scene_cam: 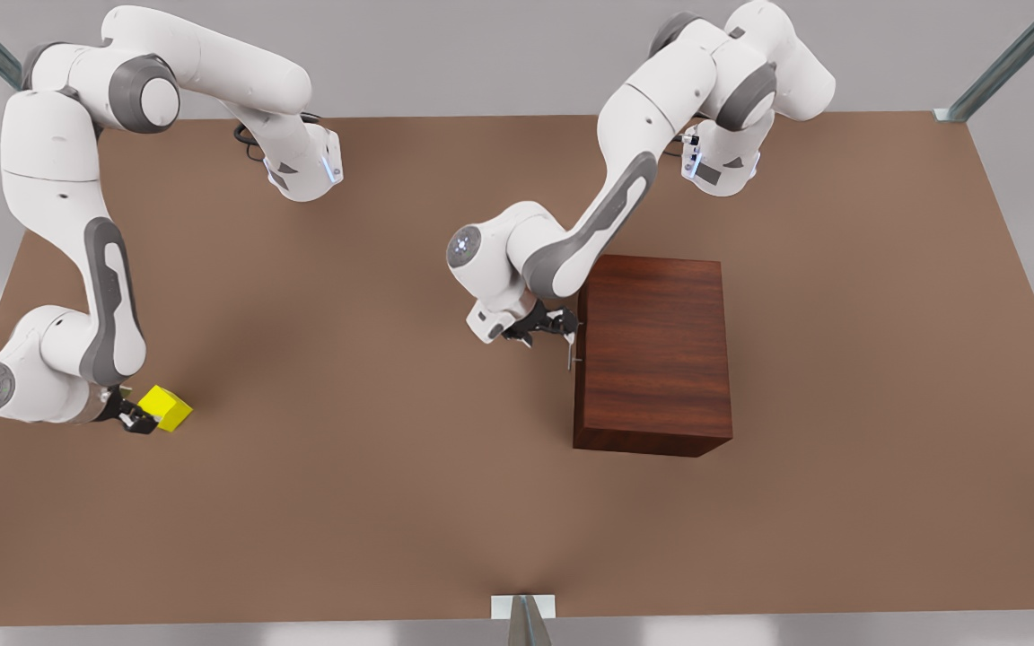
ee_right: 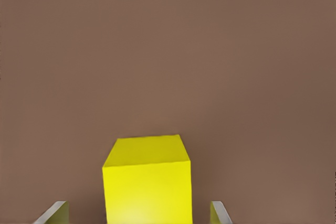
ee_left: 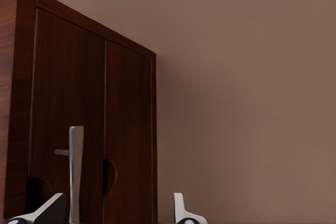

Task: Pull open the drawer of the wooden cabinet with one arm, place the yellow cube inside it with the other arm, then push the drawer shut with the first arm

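The wooden cabinet (scene_cam: 656,350) (ee_left: 128,129) stands right of the table's middle, and its drawer (ee_left: 58,98) is shut flush. A silver bar handle (scene_cam: 571,345) (ee_left: 76,171) sticks out of the front panel. My left gripper (scene_cam: 560,328) (ee_left: 115,205) is open at that panel, with the handle between its fingers, close to one of them. The yellow cube (scene_cam: 167,408) (ee_right: 147,179) rests on the table at the front view's left. My right gripper (scene_cam: 142,416) (ee_right: 139,208) is low and open, with a finger on each side of the cube and gaps to both.
The brown table (scene_cam: 373,467) stretches bare between the cube and the cabinet. Both arm bases stand along the far edge. A small metal post (scene_cam: 524,615) sits at the near edge.
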